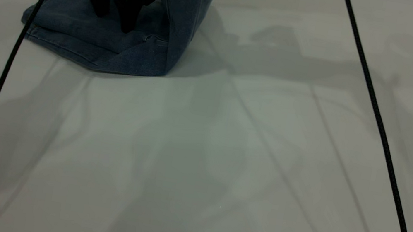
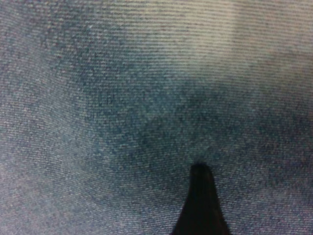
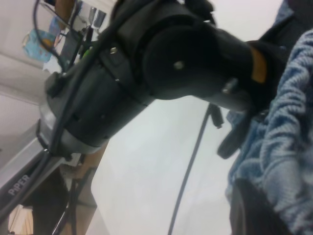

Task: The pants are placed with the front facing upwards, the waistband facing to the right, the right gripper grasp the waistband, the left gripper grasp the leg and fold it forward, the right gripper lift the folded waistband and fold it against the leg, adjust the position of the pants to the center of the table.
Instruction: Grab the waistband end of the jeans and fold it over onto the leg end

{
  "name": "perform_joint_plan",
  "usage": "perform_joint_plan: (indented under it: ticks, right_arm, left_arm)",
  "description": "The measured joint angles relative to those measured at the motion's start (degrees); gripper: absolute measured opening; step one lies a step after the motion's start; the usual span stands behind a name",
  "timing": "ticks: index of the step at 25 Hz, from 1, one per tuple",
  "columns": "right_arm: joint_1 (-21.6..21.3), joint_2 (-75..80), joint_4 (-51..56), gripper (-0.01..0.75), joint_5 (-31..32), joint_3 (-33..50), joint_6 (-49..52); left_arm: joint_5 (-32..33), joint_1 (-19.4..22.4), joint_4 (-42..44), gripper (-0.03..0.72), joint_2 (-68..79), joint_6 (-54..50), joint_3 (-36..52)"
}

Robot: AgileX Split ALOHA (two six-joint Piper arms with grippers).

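The pants (image 1: 94,36) lie at the far left of the worktop (image 1: 225,157), already doubled lengthwise into a flat stack, while the part toward the waist rises steeply as a column of denim out of the top of the exterior view. The step in hand looks like the second fold: the waistband end is lifted so it can be laid over the legs. The left tool (image 1: 114,16) stands on the flat stack with its two fingers spread apart and pointing down, holding nothing; its tips appear to press on or sit just above the cloth, as if pinning the legs. The left wrist view shows only denim close up with one dark fingertip (image 2: 200,205) against it. The right tool is out of the exterior view; in the right wrist view the gathered waistband (image 3: 283,142) bunches right at the camera beside a dark finger, so by my reading it has hold of the waistband, though the grip itself is hidden and I cannot tell how far it is closed. Next, the lifted end needs carrying leftward over the stack, and the left tool probably must clear out first. After that the bundle needs shifting toward the worktop's middle.
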Motion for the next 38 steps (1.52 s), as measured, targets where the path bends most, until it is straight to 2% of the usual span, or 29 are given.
perform_joint_plan:
  ticks: [15,29,38]
  right_arm:
    - [0.7,0.0,0.0,0.098,-1.0,-0.1,0.2]
    - [0.7,0.0,0.0,0.098,-2.4,-0.1,0.1]
    - [3.6,2.0,0.1,0.098,-6.3,-0.3,-0.2]
  left_arm:
    - [0.5,0.1,0.5,0.493,-5.1,0.0,-0.8]
    - [0.3,3.8,5.3,0.493,-16.6,-0.1,-0.8]
    - [0.4,3.8,6.3,0.493,-28.1,0.0,-0.8]
